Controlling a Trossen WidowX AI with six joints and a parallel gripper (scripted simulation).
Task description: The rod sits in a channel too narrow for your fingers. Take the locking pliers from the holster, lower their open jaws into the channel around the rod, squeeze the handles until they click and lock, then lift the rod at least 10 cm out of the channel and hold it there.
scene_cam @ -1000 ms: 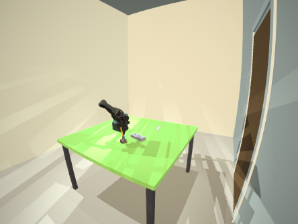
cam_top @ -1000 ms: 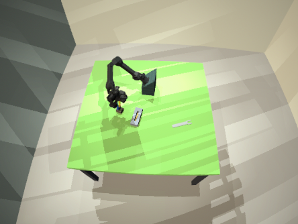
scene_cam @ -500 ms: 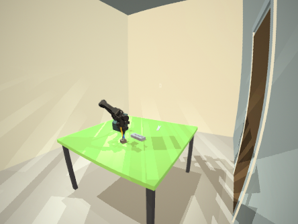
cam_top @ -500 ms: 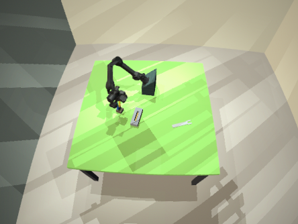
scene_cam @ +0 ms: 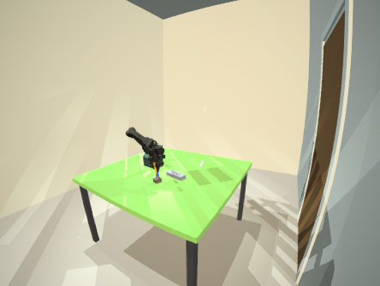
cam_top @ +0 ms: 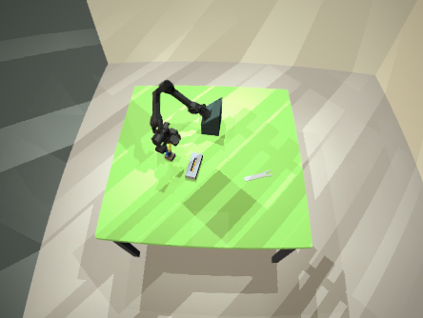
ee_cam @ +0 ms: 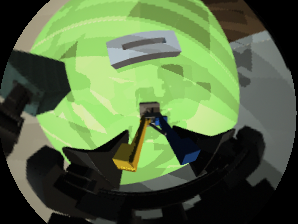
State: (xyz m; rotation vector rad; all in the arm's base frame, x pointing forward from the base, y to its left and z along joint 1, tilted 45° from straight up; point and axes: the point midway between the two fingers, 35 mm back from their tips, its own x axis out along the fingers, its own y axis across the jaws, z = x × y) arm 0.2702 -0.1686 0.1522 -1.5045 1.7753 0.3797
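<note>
- Pliers [cam_top: 170, 148] [scene_cam: 155, 169] [ee_cam: 137, 145]: straight out ahead of my gripper [cam_top: 168, 145] [scene_cam: 157, 166] [ee_cam: 150, 129], below it in top & ext. views; I'm the only arm, so mine to take.
- Long axis approx. upright, handles up toward me, jaw end down at the holster [cam_top: 171, 157] [scene_cam: 157, 181] [ee_cam: 149, 107]; jaws hidden.
- Handles splay in a V along my closing line, yellow one L of wrist view, blue one R, both between my fingers. Contact: can't tell.
- My fingers: mostly open, approx. three-qtrs, nothing gripped.
- Next, I'd say: centre on the V, close evenly, draw pliers up. Risk: uneven squeeze tips them, or locks them too early.
- Looks: slim yellow + dark blue handles; holster a small brownish block.
- Channel block [cam_top: 191, 174] [scene_cam: 175, 175] [ee_cam: 117, 59]: grey, near holster, slot roughly parallel w/ my closing line. Rod [cam_top: 193, 165] yellowish in slot, top view; not yet lifted.
</note>
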